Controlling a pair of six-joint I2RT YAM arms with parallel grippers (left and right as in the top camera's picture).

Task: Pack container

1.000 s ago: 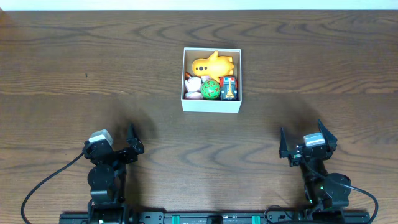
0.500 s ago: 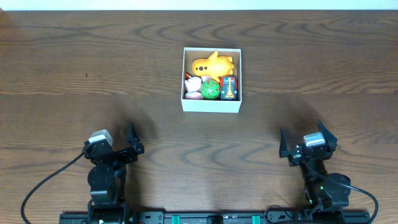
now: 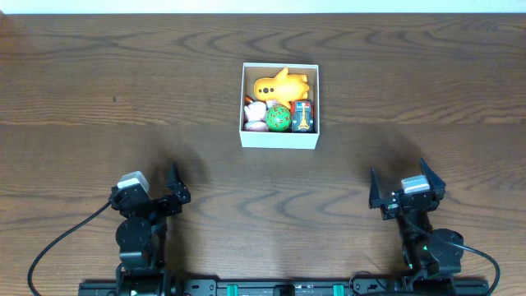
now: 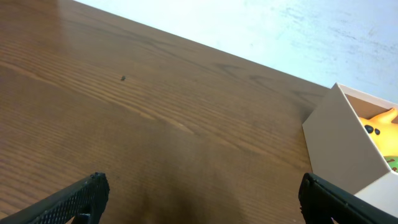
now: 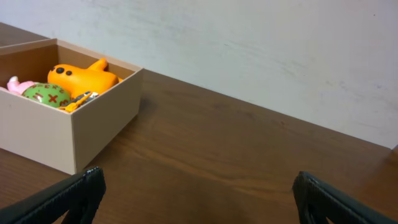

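Nothing has shifted in the last second: both arms sit exactly where they were, and the box has not budged. The container (image 3: 279, 138) stands on the far middle of the table (image 3: 99, 82), well apart from either arm, square to the table's edge. Inside it I can see a yellow toy (image 3: 279, 86) along the far side, with a pink toy (image 3: 256, 111), a green ball (image 3: 278, 117) and a small red-and-blue car (image 3: 302, 117) in a row along the near side.

The left gripper (image 3: 150, 200) is parked at the near left with its claw spread wide and nothing in it. Its wrist view shows only bare wood between the two black fingertips (image 4: 93, 190). The right gripper (image 3: 403, 196) is parked at the near right, just as wide open and just as empty.

No loose toy lies on the wood in any view, so the packing looks finished to me, and the step in hand is simply resting clear. To do that well, the arms should stay low and back at the near edge, away from the box. If another piece does turn up, I would bring it in from above, over the white wall, and lower it into the bare patch of brown floor rather than onto the toys already there.
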